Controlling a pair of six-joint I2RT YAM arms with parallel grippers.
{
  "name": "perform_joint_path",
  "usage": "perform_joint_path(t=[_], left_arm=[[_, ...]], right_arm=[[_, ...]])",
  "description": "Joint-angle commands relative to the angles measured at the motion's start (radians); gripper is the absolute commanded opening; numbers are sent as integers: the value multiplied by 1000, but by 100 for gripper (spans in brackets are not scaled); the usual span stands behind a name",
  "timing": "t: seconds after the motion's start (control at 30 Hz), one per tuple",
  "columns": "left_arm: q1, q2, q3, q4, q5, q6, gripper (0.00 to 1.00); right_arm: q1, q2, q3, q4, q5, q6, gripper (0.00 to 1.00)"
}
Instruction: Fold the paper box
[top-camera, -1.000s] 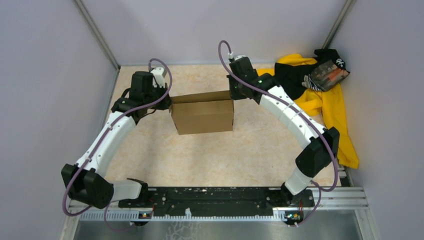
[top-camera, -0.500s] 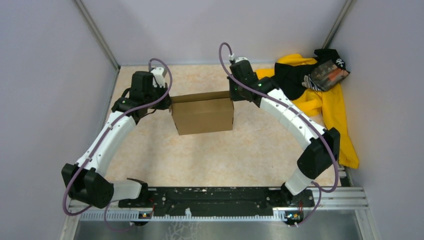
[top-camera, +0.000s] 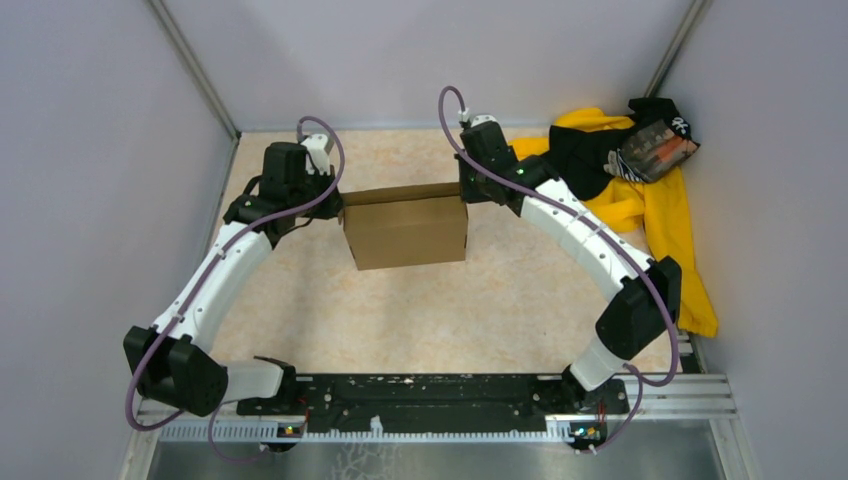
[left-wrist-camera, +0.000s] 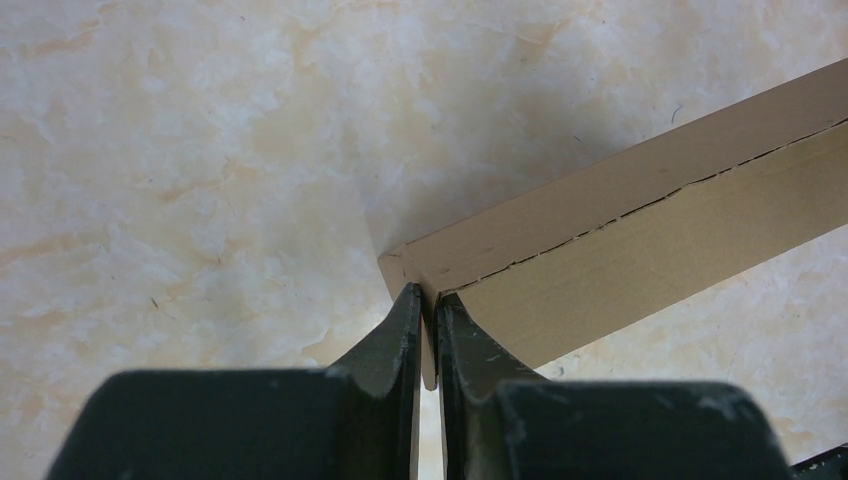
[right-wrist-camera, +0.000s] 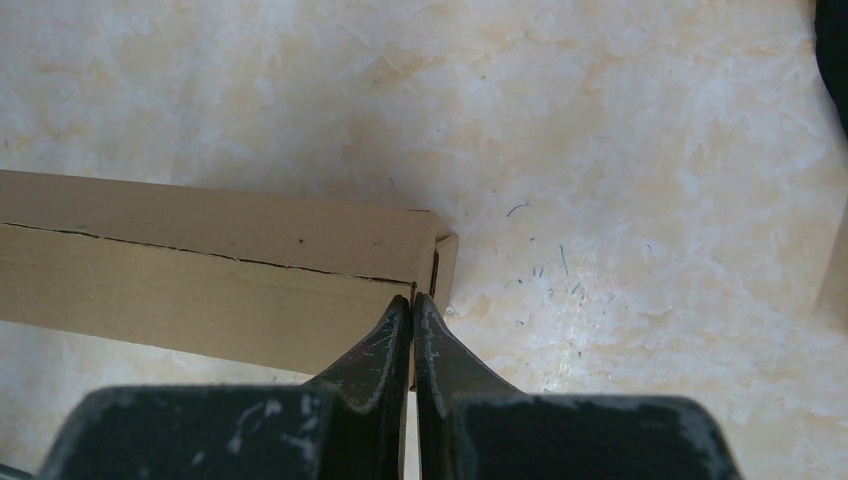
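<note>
On the marbled table (top-camera: 420, 310), the paper box (top-camera: 405, 232) stands on edge at mid-table, its broad brown face toward the arm bases. The left gripper (left-wrist-camera: 428, 300) is pinched narrow on the box's left end edge. The right gripper (right-wrist-camera: 411, 302) is closed tight on its right end corner. At the far right lies a yellow-and-black clothing pile (top-camera: 655, 215)

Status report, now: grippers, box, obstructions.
Left gripper shut on left end of box. Right gripper shut on right end. Box upright between them. Clothes pile off right, not touching.
</note>
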Motion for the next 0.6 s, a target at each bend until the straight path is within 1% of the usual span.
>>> perform_joint_path(t=[0.0,0.57], left_arm=[[-13,15,20,-4,73,-34,12],[-20,16,22,-3,59,-38,10]], right_arm=[[31,-25,-11,41,-100,28,0],[31,-35,-21,46,-105,30,0]])
